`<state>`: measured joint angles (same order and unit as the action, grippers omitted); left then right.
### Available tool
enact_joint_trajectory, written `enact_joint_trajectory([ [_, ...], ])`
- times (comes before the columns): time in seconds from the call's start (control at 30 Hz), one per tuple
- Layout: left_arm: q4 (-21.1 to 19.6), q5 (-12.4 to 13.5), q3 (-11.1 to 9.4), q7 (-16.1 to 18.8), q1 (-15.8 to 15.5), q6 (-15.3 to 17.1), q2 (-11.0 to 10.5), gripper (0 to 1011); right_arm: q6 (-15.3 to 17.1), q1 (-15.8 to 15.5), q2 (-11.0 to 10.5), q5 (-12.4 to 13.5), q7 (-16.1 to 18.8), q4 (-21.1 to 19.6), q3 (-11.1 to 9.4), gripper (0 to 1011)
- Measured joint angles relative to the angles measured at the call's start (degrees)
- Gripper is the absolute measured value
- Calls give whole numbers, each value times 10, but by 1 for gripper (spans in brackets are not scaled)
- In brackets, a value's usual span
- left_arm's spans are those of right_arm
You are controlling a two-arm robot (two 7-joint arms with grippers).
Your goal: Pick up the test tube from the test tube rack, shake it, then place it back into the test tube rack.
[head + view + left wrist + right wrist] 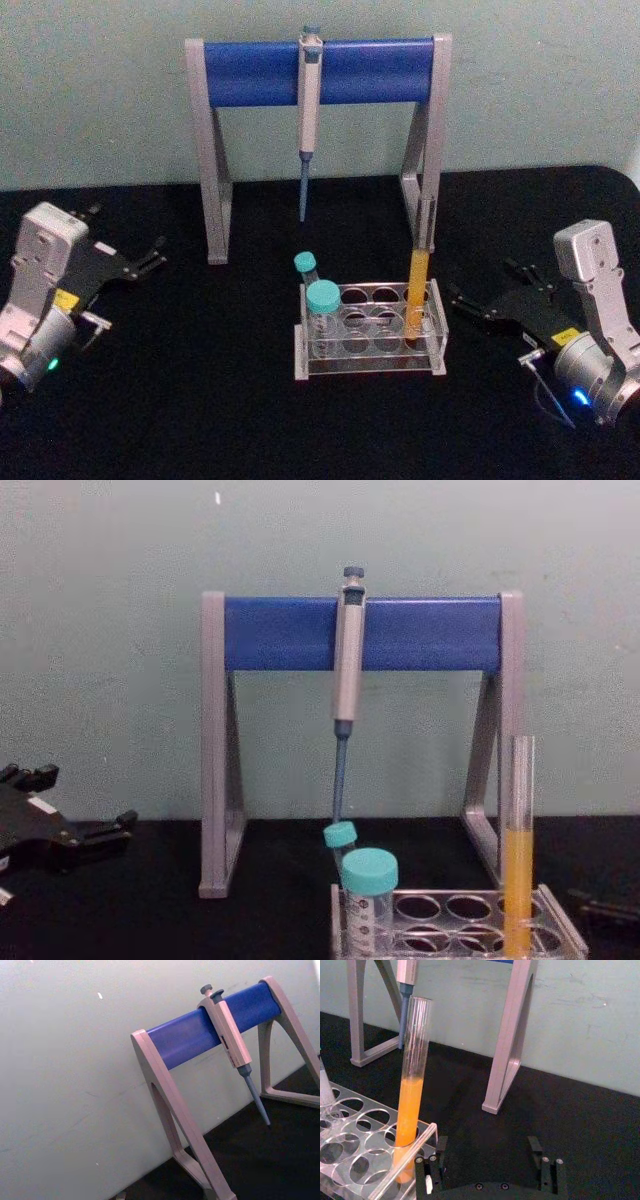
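Orange-yellow liquid fills the lower half of the test tube (pixel 418 290), which stands upright in the test tube rack's (pixel 368 340) corner hole nearest our right hand (pixel 478 300); its base blurs behind clear plastic. That hand rests on the black counter (pixel 200 400) just beside the rack, fingers apart, holding nothing. Our left hand (pixel 140 262) lies well apart, fingers spread, empty.

Bare table (pixel 520 400) flanks rack (pixel 370 340) — pipette stand (pixel 320 70) looms behind; caps (pixel 322 295) leftward.

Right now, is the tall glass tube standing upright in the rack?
Yes: the test tube stands upright in a right-end hole of the test tube rack, uncapped, orange liquid filling its lower half.
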<state>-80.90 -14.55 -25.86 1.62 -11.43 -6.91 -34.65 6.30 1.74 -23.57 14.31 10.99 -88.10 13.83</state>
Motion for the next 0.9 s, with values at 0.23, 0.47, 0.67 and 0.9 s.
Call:
enact_joint_trajectory([
  [0.23, 0, 0, 0, 0, 0, 0, 0, 1001, 0, 0, 0, 0, 0, 0, 0, 1000],
  [0.47, 0, 0, 0, 0, 0, 0, 0, 1001, 0, 0, 0, 0, 0, 0, 0, 1000],
  [0.67, 0, 0, 0, 0, 0, 0, 0, 1001, 0, 0, 0, 0, 0, 0, 0, 1000],
  [0.9, 0, 0, 0, 0, 0, 0, 0, 1001, 0, 0, 0, 0, 0, 0, 0, 1000],
])
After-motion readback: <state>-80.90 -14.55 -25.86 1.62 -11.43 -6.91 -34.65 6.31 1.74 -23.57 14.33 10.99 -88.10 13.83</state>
